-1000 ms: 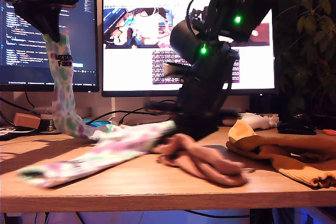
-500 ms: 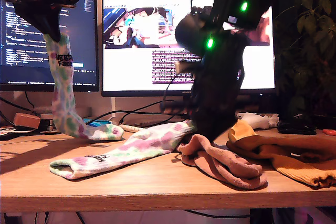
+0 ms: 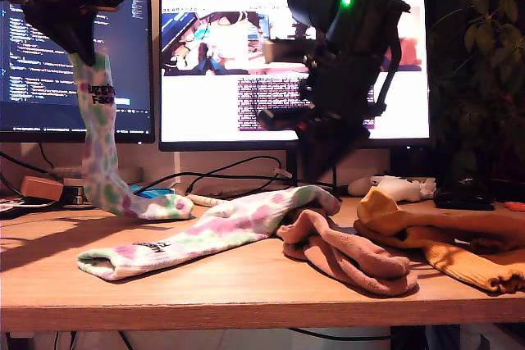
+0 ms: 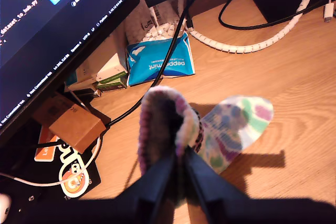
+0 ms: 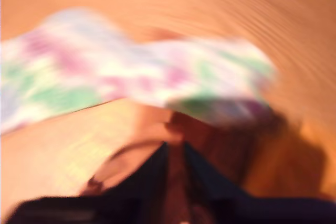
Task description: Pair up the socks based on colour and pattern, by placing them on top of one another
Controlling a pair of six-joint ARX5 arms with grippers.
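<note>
**On the desk: one sock held up, one lying flat**

At the exterior view's left, my first gripper (image 3: 82,47) hangs high in front of a dark monitor (image 3: 123,47) and pinches the cuff of a tie-dye sock (image 3: 97,145). That sock dangles straight down, black lettering showing near the top, and its toe rests on the wooden desk (image 3: 246,293). The first wrist view looks down the same sock (image 4: 173,124): the jaws are closed tight on the cuff, and the toe spreads on the wood below. That view also shows a blue packet (image 4: 157,59) and a brown box (image 4: 76,124) tucked under the monitor's edge.

Near the middle of the exterior view, my second gripper (image 3: 316,153) hovers above the desk, clear of the cloth. A second tie-dye sock (image 3: 213,231) lies flat under it, its toe end touching a crumpled pink sock (image 3: 344,256). The second wrist view is badly blurred; it shows this sock (image 5: 136,77) across the wood with pinkish cloth (image 5: 157,135) beneath the dark jaws. The jaws appear close together with nothing between them, though the blur leaves me unable to tell for certain.

Toward the exterior view's right, mustard socks (image 3: 443,243) lie heaped beside the pink one, partly seen, blurred, in the second wrist view.
</note>
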